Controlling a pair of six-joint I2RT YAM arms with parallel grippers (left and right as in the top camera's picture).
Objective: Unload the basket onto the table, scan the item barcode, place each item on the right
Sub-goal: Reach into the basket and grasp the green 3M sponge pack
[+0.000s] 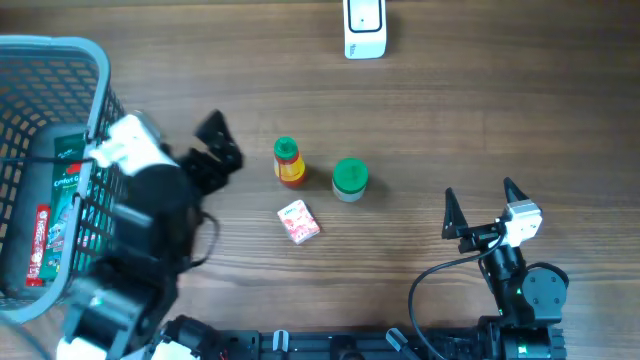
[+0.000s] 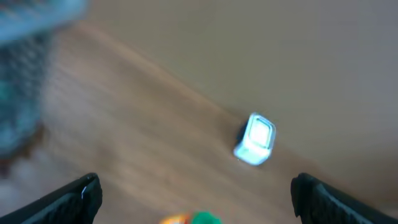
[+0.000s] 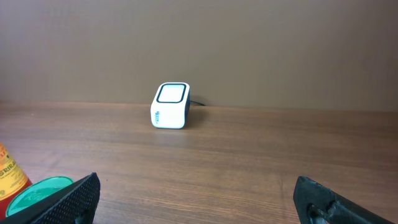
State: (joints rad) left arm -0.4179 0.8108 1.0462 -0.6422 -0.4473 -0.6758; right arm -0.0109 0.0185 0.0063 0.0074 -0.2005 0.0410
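Both arms are empty right now. The left gripper (image 1: pixel 220 143) is spread wide with nothing in it, high above the table. The right gripper (image 1: pixel 481 192) is wide too, sitting near the arm-base edge of the wood-grain surface (image 1: pixel 450 110), well apart from everything.

3 candidates sit in the middle:
- the bottle: skinny and round, with a green cap and a red-orange label
- a squat jar (image 1: pixel 350 179) with a flat green lid, just beside the bottle
- a small pink carton (image 1: pixel 298 221) lying flat a bit nearer the arms

The scanner (image 1: pixel 364 28) is a white rounded block with a dark window, up at the far edge. The mesh plastic basket (image 1: pixel 60 45) on the left has more packets in it.

My take is that the step is picking up 1 item. I'd go for the carton, since its flat sides should sit square in the gripper, while the round bottle could tip or roll. I can't see a barcode from here, so I'd grab it by the edges, leave the big faces bare, and turn it slowly toward the window.
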